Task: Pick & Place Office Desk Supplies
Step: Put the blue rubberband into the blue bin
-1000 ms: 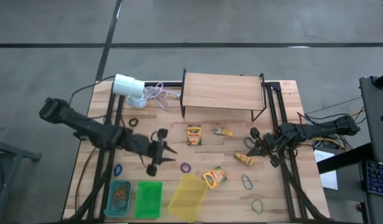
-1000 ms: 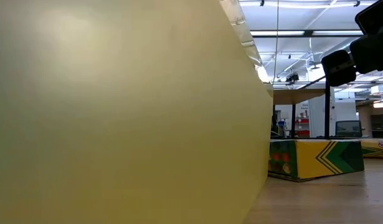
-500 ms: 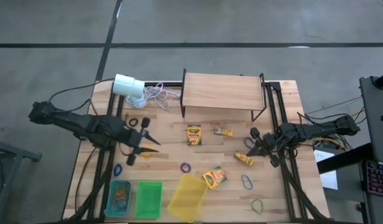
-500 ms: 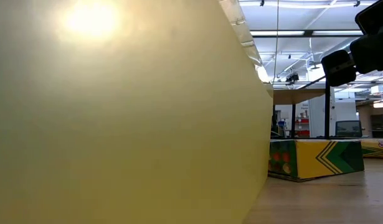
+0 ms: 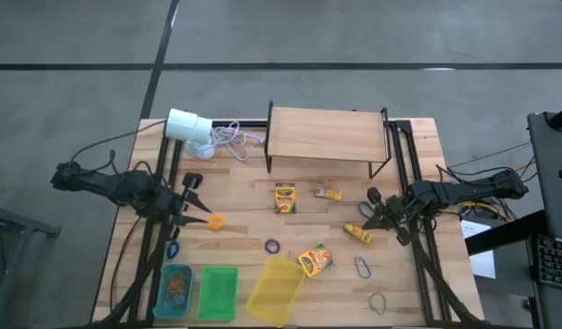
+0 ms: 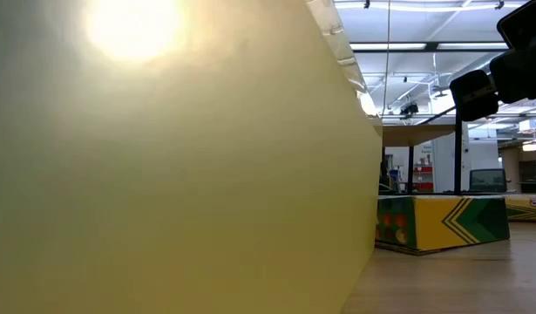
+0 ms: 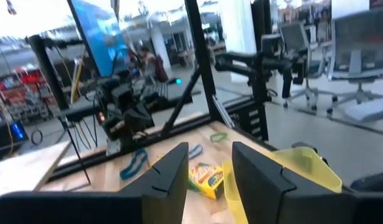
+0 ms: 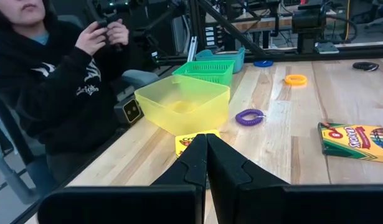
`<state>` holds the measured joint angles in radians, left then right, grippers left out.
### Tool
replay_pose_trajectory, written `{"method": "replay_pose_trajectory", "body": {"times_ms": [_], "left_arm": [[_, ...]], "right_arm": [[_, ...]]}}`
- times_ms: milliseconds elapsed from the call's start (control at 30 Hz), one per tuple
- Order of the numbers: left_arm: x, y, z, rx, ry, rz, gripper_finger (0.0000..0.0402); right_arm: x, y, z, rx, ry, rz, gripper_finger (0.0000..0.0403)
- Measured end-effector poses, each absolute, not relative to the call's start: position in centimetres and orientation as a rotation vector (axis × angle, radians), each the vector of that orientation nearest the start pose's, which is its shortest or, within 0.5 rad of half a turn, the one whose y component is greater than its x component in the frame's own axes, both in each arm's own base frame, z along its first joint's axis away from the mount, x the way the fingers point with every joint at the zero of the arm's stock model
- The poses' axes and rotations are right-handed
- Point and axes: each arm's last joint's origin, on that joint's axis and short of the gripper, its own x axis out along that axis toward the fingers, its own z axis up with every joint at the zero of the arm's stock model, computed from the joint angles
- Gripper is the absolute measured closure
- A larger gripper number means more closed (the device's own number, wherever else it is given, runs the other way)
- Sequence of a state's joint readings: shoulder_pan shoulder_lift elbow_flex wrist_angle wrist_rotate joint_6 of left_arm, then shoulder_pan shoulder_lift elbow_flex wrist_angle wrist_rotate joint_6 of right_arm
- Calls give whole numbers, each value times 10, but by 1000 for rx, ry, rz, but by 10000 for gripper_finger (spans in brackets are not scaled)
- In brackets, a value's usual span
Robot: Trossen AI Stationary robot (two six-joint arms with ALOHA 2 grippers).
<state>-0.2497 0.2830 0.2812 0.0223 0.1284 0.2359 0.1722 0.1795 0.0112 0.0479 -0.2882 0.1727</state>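
Note:
My left gripper (image 5: 198,212) hangs open at the table's left side, nothing between its fingers (image 7: 208,152). An orange band (image 5: 215,221) lies flat just in front of it. My right gripper (image 5: 367,217) waits shut at the right side, beside a small yellow packet. Two crayon boxes (image 5: 284,197) (image 5: 315,260) and another small yellow packet (image 5: 328,194) lie mid-table. Purple (image 5: 272,246), blue (image 5: 362,266) and green (image 5: 378,301) bands lie flat on the wood. In the low view, the yellow bin's wall (image 6: 163,174) hides most of the table.
A blue basket (image 5: 175,290) holding bands, a green basket (image 5: 217,292) and a yellow bin (image 5: 276,288) stand along the near edge. A wooden shelf (image 5: 326,132) and a white cylinder with cord (image 5: 189,125) stand at the far edge. A person (image 8: 48,81) sits beyond the table.
My left gripper has drawn back from mid-table toward the table's left edge, levelling out as it went. The orange band now shows on the wood in front of its fingertips.

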Motion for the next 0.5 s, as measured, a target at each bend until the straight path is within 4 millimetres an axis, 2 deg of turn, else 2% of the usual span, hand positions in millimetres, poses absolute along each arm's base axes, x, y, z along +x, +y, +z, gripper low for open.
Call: {"method": "replay_pose_trajectory", "body": {"times_ms": [167,333,500], "left_arm": [[94,-28,229,229,-111,-370,275],[89,-27,216,205,-70,-379,275],[84,-25,212,156,-84,-379,275]], "right_arm": [[104,26,157,177,161,448,394],[104,26,157,177,161,448,394],[104,26,157,177,161,448,394]]}}
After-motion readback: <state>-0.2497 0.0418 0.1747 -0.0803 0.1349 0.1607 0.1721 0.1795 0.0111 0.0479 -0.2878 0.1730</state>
